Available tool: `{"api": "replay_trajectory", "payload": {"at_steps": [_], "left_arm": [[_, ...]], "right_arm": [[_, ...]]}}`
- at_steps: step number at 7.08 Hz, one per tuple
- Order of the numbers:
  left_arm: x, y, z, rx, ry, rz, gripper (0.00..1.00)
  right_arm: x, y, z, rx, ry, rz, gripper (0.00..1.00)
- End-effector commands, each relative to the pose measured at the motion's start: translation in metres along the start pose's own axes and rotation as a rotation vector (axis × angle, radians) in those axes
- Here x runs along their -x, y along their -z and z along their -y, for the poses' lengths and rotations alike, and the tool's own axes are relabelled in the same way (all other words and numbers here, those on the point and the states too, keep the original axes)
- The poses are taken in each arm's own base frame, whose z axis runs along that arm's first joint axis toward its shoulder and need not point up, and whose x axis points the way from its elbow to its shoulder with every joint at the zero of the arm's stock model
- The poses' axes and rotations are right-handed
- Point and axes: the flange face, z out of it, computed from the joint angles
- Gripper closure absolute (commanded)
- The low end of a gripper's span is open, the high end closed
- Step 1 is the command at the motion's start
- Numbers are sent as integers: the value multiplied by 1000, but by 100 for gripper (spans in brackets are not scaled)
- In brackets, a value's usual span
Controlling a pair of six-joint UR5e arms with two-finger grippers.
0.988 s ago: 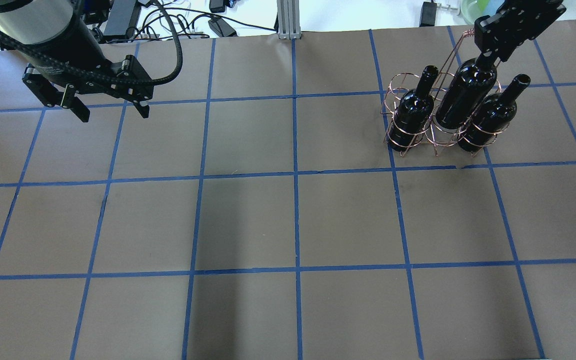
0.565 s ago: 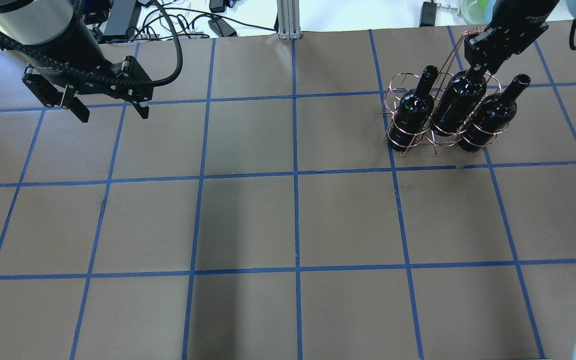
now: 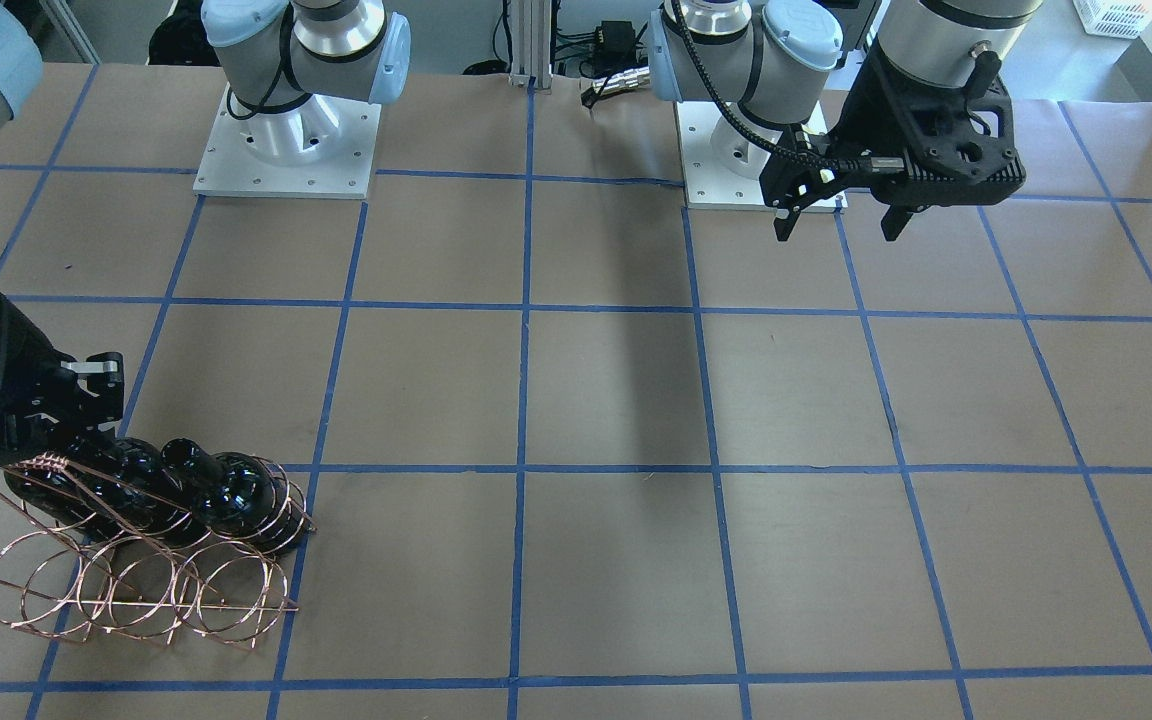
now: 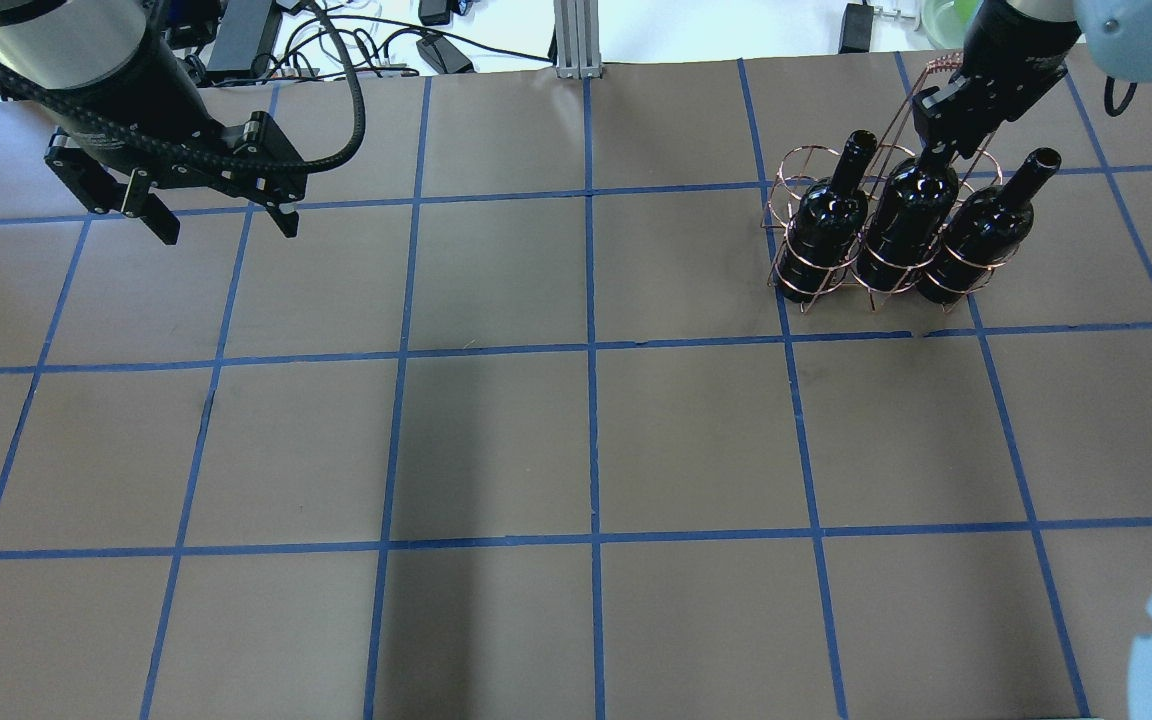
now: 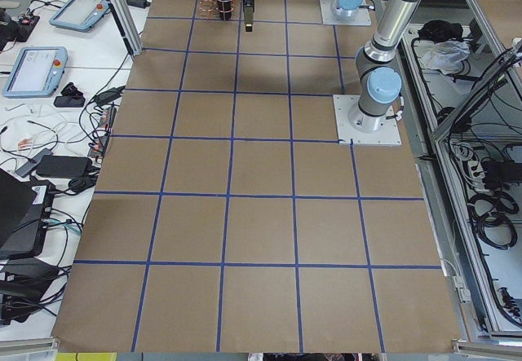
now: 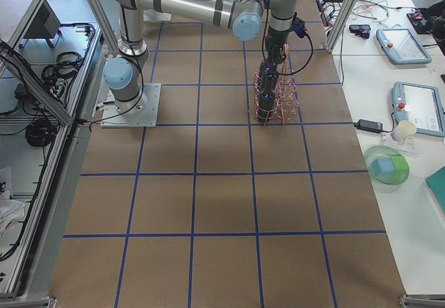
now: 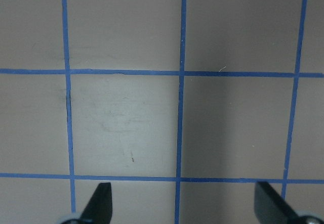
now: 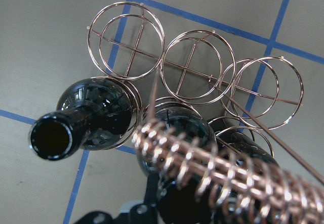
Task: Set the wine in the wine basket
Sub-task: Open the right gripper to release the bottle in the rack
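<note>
The copper wire wine basket (image 4: 794, 180) stands at the table's far right, with three near-black bottles upright in its near row. My right gripper (image 4: 939, 143) is shut on the neck of the middle wine bottle (image 4: 904, 225), which sits down in the middle ring between the left bottle (image 4: 829, 225) and the right bottle (image 4: 983, 238). In the right wrist view, the coiled handle (image 8: 228, 178) crosses over the held bottle (image 8: 177, 138), and an open-mouthed bottle (image 8: 86, 123) stands beside it. My left gripper (image 4: 228, 228) is open and empty, high over the far left.
The basket's far row of rings (image 8: 192, 64) holds nothing. Cables and gear (image 4: 386, 40) lie beyond the table's far edge. The left wrist view shows only brown table with blue tape lines (image 7: 179, 107) between the open fingertips (image 7: 98, 204).
My right gripper has lowered the middle bottle down into the basket's middle ring, so its body now sits level with the two others. The left arm has not moved.
</note>
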Motion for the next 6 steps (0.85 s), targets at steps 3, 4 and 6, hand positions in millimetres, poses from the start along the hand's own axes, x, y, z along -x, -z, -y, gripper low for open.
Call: {"api": "replay_trajectory", "payload": {"at_steps": [3,4,6], "left_arm": [[-1,0,-1,2,-5,1,0],[-1,0,-1,3,-5,1,0],[-1,0,-1,2,-5,3,0]], "right_arm": [[26,87,-48,-72,-10,-34,0],[42,122,-76,-88,-15,-43,0],[68,152,-104,-88,-143,-33,0]]}}
